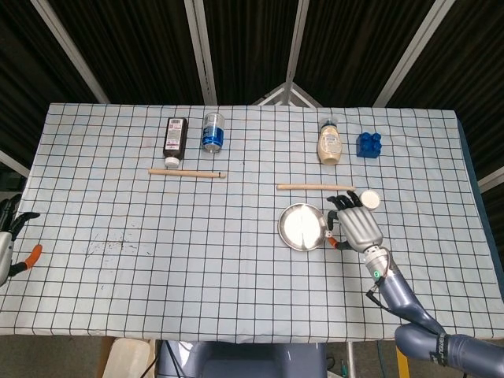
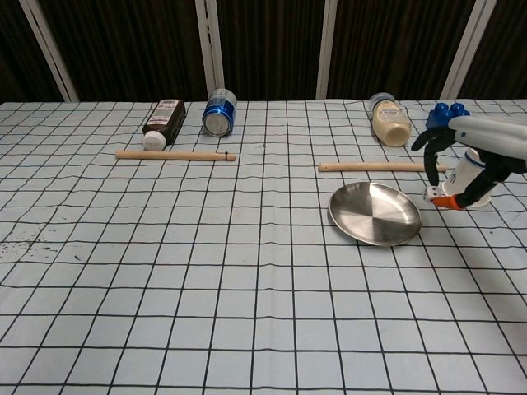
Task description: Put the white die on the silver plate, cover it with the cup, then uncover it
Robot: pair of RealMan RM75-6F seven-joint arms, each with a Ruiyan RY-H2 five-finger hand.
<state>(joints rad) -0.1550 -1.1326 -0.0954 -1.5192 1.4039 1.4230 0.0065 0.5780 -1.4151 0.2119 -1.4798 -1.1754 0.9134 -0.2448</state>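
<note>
Tabletop (image 1: 236, 283): it has a white cloth with black squares, and everything lies on it.
Right hand (image 1: 358, 227): it is up off the cloth, just right of the silver plate, with the arm coming in from the near right corner. In the chest view (image 2: 469, 160) it hangs in front of the cup and hides most of it.
Left hand (image 1: 8, 244): it is far off at the left edge, well apart from all the things. Its fingers are spread wide and hold nothing.
Silver plate (image 2: 375, 214): round, shiny and bare, a little right of the middle of the cloth.
Long sticks: one wooden stick (image 2: 379, 167) lies flat just behind the plate. The other wooden stick (image 2: 175, 155) lies flat on the left side, in front of the two things there.
Sauce bottle (image 2: 389, 122): pale and lying on its side, behind the plate at the far edge.
Dark bottle (image 2: 162, 122): lying on its side with a white cap, far left.
Blue can (image 2: 219, 113): lying on its side, just beside the dark bottle.
White cup (image 1: 368, 199): standing upside down right behind the right hand, near the end of the stick.
Blue block (image 1: 368, 145): a toy brick at the far right, behind the cup.
White die (image 2: 429, 194): tiny, pinched in the right hand's fingers (image 2: 445, 202), between the orange tip below and a dark finger above. It is in the air just past the plate's right rim, not over the plate.
</note>
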